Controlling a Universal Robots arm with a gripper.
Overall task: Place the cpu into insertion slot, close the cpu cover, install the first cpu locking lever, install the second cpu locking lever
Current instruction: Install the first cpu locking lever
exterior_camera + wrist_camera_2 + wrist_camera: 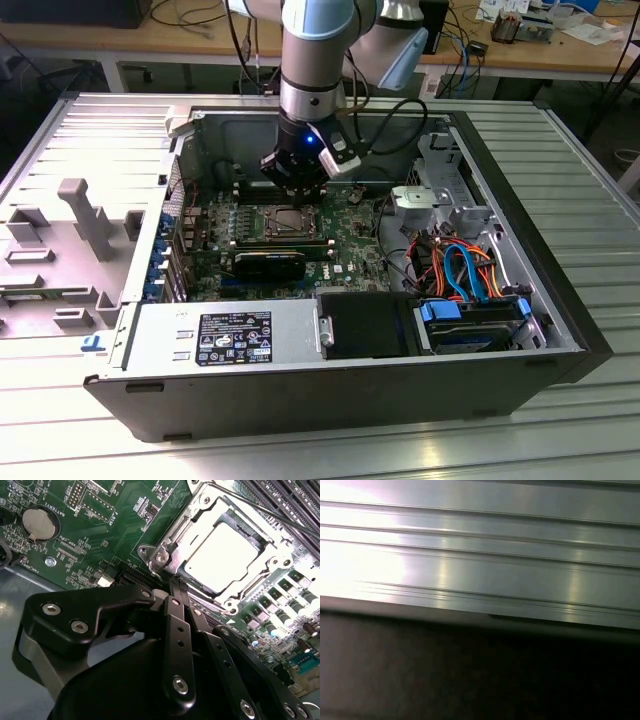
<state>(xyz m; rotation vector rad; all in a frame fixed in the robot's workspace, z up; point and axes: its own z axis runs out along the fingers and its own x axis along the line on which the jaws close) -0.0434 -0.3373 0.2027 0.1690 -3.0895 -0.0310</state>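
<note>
The black two-finger gripper [172,587] has its fingers pressed together into one narrow tip with nothing between them, seemingly so it can push thin parts. That tip sits at the corner of the thin silvery square cpu cover [197,527], at about 1 o'clock from the small flat silvery-grey cpu [222,555]. The cpu lies seated in the silver-rimmed square insertion slot [291,221], and the cover appears closed flat around it. The green motherboard [115,515] surrounds the socket inside the open grey computer case [560,200].
</note>
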